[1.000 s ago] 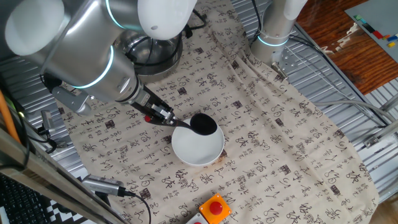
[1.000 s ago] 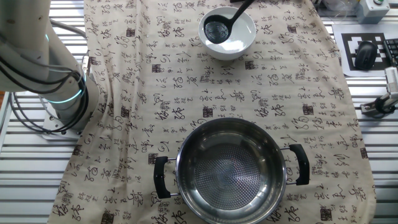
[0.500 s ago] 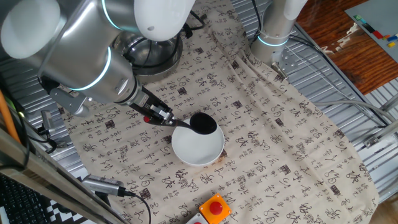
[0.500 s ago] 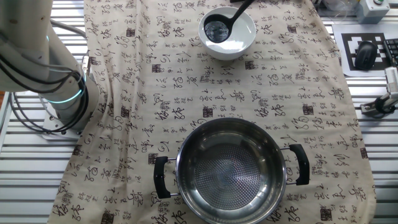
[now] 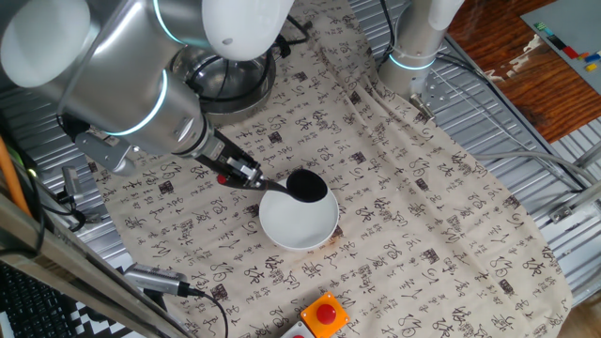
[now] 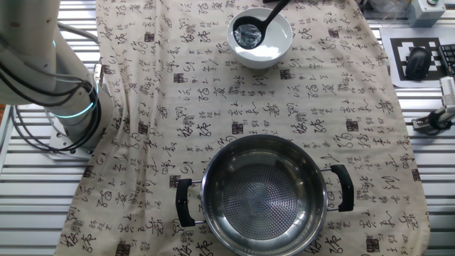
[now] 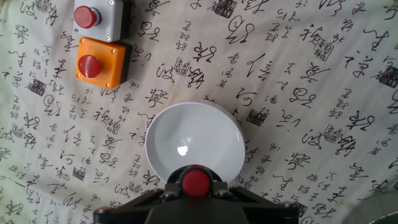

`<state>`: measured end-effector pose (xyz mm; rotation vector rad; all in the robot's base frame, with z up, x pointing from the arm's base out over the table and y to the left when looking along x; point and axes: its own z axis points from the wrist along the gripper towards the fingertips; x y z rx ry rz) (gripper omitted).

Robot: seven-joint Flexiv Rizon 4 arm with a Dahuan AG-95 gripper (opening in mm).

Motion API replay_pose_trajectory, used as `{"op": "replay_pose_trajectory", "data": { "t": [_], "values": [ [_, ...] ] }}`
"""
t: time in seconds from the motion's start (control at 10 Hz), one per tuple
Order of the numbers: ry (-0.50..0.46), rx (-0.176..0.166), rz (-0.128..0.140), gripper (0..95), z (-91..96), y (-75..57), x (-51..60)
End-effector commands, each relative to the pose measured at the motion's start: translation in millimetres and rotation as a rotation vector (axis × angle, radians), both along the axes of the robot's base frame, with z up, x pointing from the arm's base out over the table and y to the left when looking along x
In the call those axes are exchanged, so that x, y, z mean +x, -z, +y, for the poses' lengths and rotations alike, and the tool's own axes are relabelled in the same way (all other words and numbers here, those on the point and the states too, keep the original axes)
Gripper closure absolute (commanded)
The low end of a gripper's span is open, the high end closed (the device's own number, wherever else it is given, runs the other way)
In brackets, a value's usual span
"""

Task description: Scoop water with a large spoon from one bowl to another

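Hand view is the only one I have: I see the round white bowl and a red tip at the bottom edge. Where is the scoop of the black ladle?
Observer: The deep round scoop of the black ladle is held above the round white bowl, toward one side, and its inside glints.
Operator: Does the pincer hold the handle?
Observer: Yes, the pincer is closed on the thin handle near the red tip.
Operator: Where is the pot?
Observer: The shiny steel pot with two black handles stands apart from the bowl, across the printed cloth.
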<state>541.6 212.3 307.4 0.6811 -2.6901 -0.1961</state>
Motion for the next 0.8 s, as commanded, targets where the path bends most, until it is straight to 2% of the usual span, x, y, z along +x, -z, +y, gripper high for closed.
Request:
{"op": "replay_pose_trajectory", "data": {
  "t": [0.1, 0.8],
  "values": [
    [0.005, 0.000, -0.004, 95.0, -0.2, 0.6, -0.4],
    [0.029, -0.010, -0.010, 95.0, -0.2, 0.6, -0.4]
  ]
}}
